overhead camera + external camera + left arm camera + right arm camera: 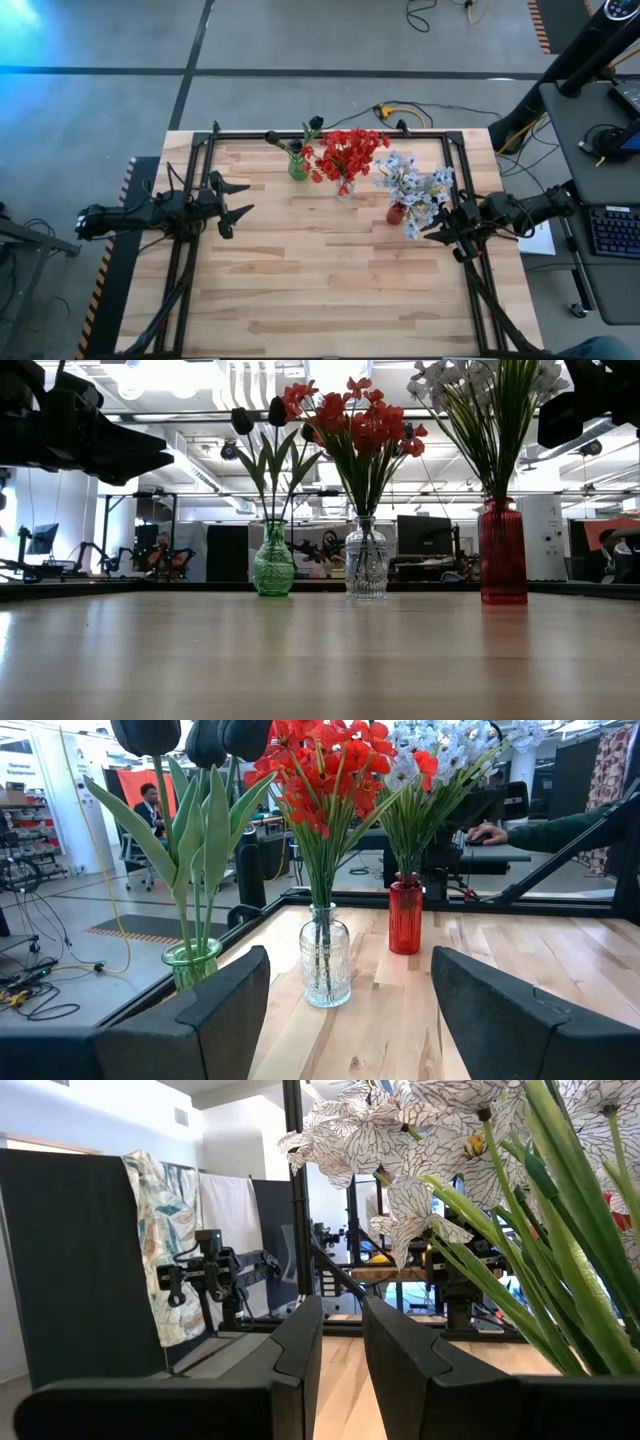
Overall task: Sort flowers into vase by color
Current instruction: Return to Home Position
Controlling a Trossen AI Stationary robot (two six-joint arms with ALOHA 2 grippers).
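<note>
Three vases stand in a row near the table's far edge. A green vase (298, 167) holds dark near-black buds (258, 415). Next to it, a clear glass vase (366, 565) holds red flowers (347, 152). A red vase (502, 550) holds pale blue-white flowers (413, 183). My left gripper (244, 198) hovers open at the table's left side and faces the vases (350, 970). My right gripper (430, 233) hovers at the right side, close beside the pale blossoms. Only a narrow gap shows between its fingers (343, 1315), and nothing is in it.
A black frame rail (330, 133) runs around the tabletop. The bare wooden near half (330, 290) lies in front of the vases. Cables (395, 108) lie on the floor beyond the far edge. A desk with a keyboard (610, 230) stands to the right. A person's hand (490, 832) shows beyond the table.
</note>
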